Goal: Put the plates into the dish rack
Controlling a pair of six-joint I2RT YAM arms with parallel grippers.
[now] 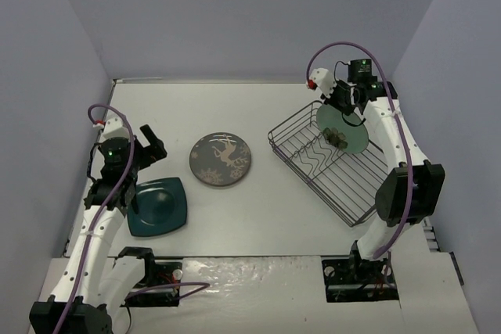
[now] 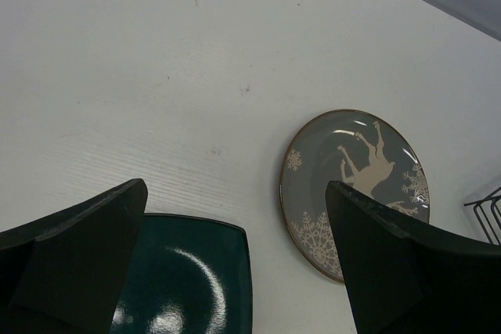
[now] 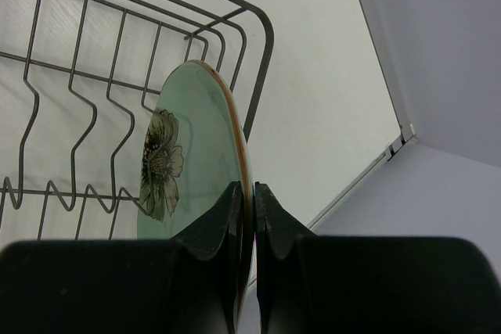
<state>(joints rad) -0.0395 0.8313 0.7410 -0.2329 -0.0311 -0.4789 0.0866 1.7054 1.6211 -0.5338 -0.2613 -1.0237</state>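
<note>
My right gripper is shut on the rim of the mint-green plate with the brown flower, holding it on edge over the far end of the black wire dish rack. The grey-brown deer plate lies flat mid-table. The square dark teal plate lies flat at the left. My left gripper is open and empty above the teal plate's far edge.
The dish rack stands at an angle on the right, near the right arm's base. Grey walls close in the table on three sides. The table's far right corner lies just past the rack.
</note>
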